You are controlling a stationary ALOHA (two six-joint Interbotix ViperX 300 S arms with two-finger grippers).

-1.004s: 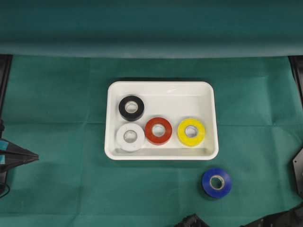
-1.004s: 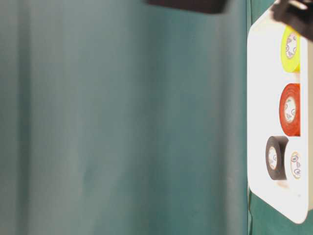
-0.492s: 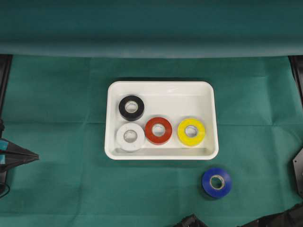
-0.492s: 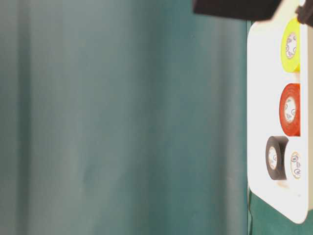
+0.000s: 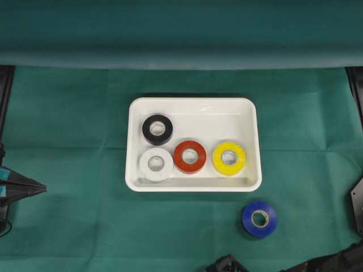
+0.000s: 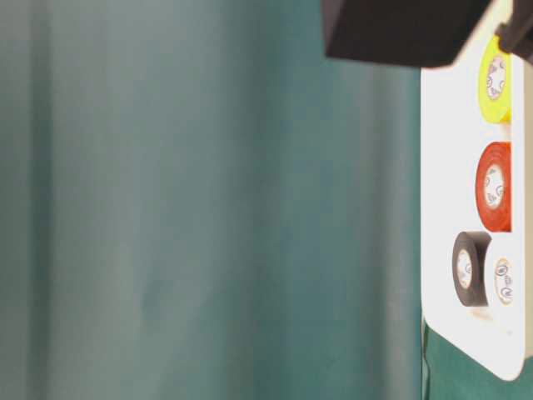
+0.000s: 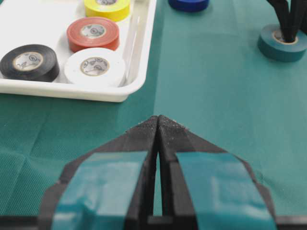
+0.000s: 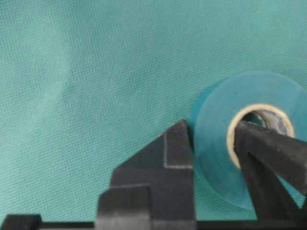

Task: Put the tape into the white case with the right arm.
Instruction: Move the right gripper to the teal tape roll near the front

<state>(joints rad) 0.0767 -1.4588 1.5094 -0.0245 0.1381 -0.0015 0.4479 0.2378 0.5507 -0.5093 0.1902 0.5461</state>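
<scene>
The right wrist view shows the right gripper (image 8: pixel 213 143) clamped on the teal tape roll (image 8: pixel 216 158) at lower right, one finger inside its core; the left wrist view shows the left gripper (image 7: pixel 158 125) closed, the white case (image 7: pixel 139 48) upper left.

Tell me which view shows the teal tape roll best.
The right wrist view: the teal tape roll sits large at lower right, clamped through its core by the right gripper. The left wrist view shows it small and distant. Neither exterior view shows it.
</scene>
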